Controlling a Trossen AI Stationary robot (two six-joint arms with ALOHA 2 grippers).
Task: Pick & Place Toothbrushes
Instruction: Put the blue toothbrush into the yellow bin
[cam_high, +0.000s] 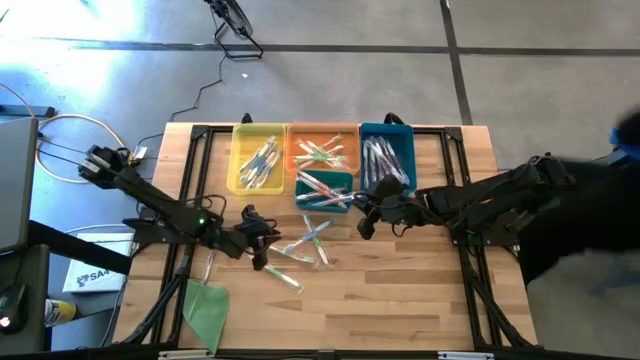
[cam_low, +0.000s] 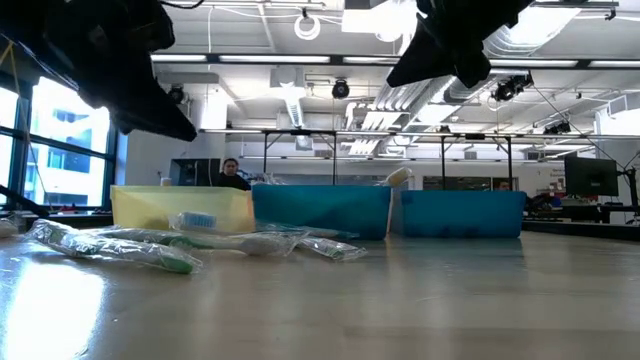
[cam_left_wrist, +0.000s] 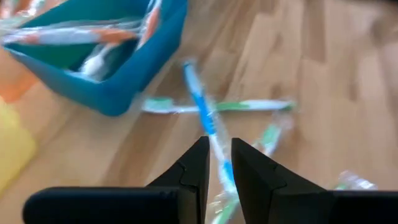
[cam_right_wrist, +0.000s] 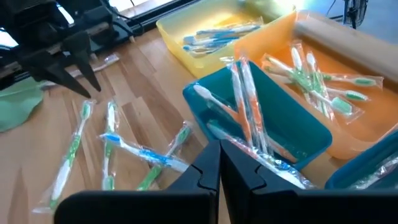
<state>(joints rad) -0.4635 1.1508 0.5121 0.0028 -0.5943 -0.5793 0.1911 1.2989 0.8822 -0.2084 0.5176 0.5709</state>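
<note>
Several wrapped toothbrushes (cam_high: 310, 242) lie loose and crossed on the wooden table, near its middle. One with blue accents (cam_left_wrist: 200, 99) lies over one with green ends (cam_left_wrist: 249, 106). My left gripper (cam_high: 262, 250) hangs just left of them, above the table. Its fingers (cam_left_wrist: 193, 165) stand a narrow gap apart, with nothing between them, and the blue toothbrush shows on the table beyond that gap. My right gripper (cam_high: 363, 225) is shut and empty, in the air beside the right end of the teal bin (cam_right_wrist: 261, 118), which holds more toothbrushes.
A yellow bin (cam_high: 257, 158), an orange bin (cam_high: 322, 150) and a blue bin (cam_high: 387, 155) stand in a row at the far edge, all holding toothbrushes. A green sheet (cam_high: 205, 305) lies at the near left corner. A person (cam_low: 232, 172) shows beyond the table.
</note>
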